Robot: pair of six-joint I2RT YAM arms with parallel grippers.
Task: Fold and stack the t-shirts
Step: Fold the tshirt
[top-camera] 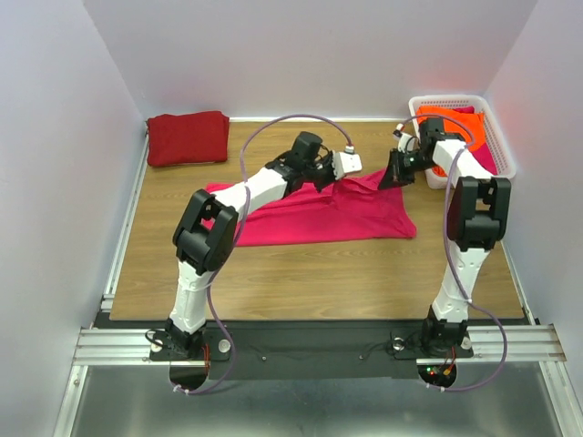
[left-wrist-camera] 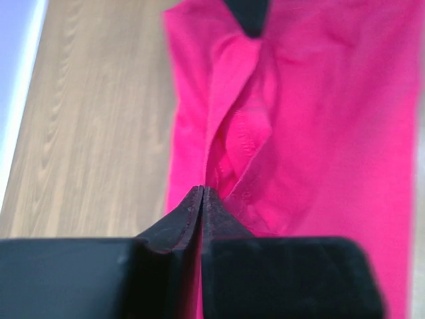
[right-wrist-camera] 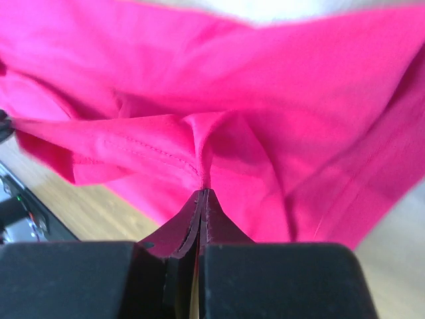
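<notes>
Pink cloth: the bright t-shirt (top-camera: 319,218) lies spread mid-counter (top-camera: 301,273), nearer the far edge; soft, light and limp, I judge it drapes, so stitched edges grip best; my left hand (top-camera: 339,180) and right hand (top-camera: 387,177) each pinch its far edge.

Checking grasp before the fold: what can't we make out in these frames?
- Top view: how many orange t-shirts in the basket; right arm covers them.
- Top view: part of pink t-shirt's far edge; left arm covers it.
- Wrist views: how many cloth layers are pinched; shut left fingers and right fingers hide that.
</notes>
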